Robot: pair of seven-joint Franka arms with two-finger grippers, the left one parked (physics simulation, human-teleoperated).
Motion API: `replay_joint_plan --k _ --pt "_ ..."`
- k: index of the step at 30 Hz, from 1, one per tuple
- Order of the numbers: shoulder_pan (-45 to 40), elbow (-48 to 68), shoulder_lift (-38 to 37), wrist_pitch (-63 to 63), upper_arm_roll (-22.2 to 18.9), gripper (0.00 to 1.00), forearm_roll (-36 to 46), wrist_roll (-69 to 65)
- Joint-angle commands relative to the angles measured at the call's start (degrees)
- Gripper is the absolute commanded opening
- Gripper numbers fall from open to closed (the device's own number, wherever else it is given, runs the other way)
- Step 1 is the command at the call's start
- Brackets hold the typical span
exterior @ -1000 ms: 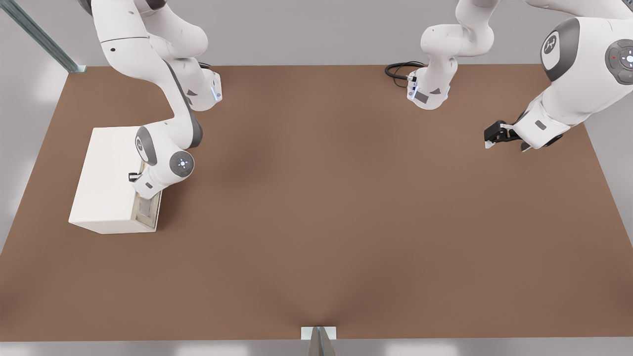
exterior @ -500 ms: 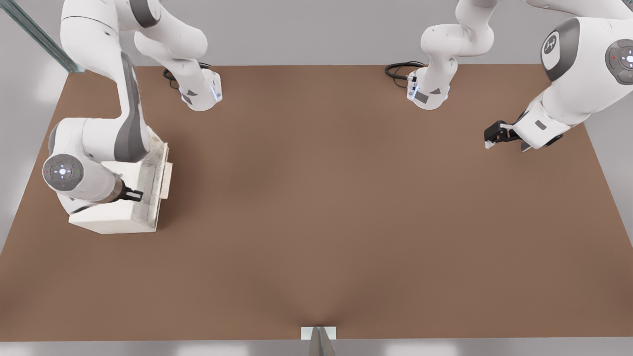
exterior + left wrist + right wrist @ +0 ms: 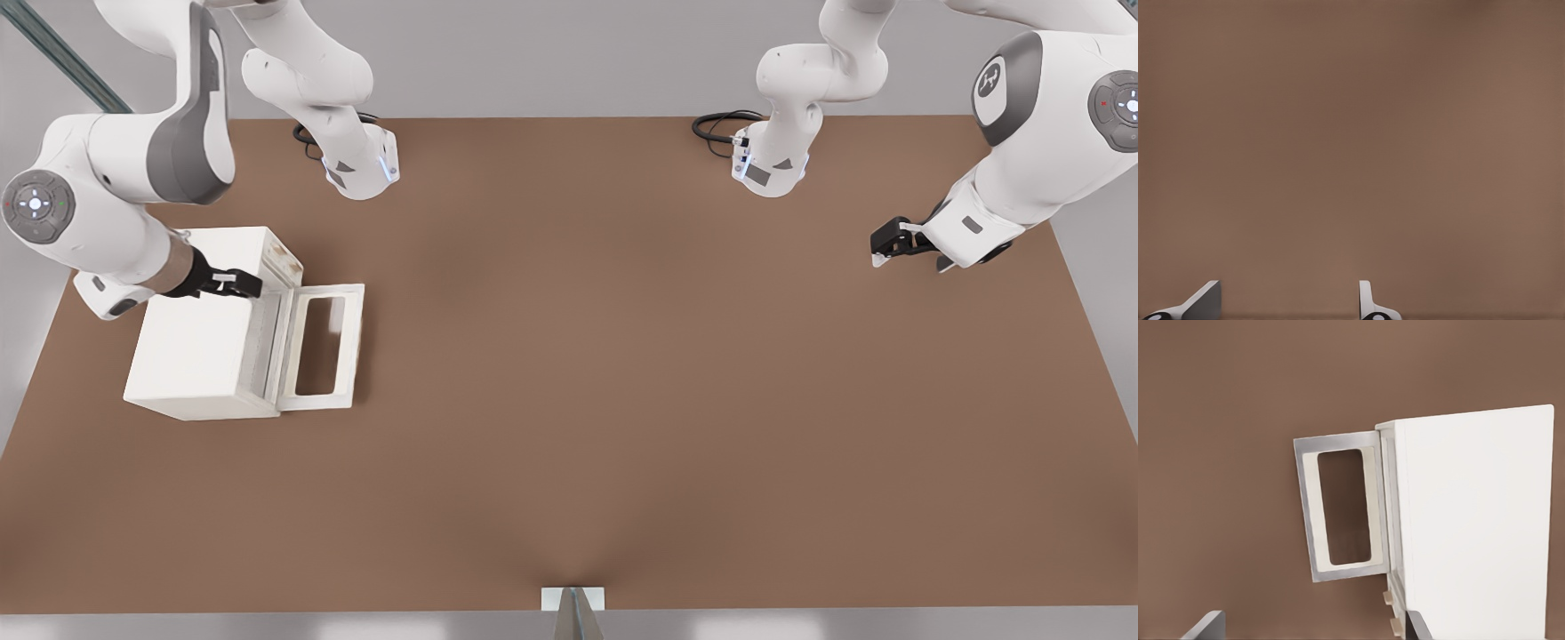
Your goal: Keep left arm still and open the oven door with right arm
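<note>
While the oven sits on the brown bench at the front view's left, the right arm reaches in from the left edge above it, its grey-capped joint with the round button ring lying outermost. The black pincer at the end of that arm hovers over the top of the cream-white box, near the upper edge of its front face, and holds nothing. In the right wrist view its two fingers stand well apart at either side of the frame (one over bare bench, the other over the oven's top), so the pincer is spread.

Just to the right of the oven in the front view, the oven door lies swung down, flat or nearly flat on the bench, hinged along the bottom of the oven's front. Brown bench shows through its large rectangular window. The right wrist view shows the same: the oven door lies folded out beside the oven, with its inner frame facing up. Two small pale tan pieces show at the front edge of the box near the pincer's finger; I cannot tell what they are. The handle is not visible in either view.

The pincer and the door are apart, with the oven's front edge between them.
</note>
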Motion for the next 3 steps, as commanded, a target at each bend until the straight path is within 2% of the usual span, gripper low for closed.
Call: replay_joint_plan --k 1,3 --pt "0.1 0.0 0.0 -0.5 0.0 1.0 0.1 -8.7" --pt "0.1 0.0 0.1 -0.4 -0.1 1.0 0.0 -8.7"
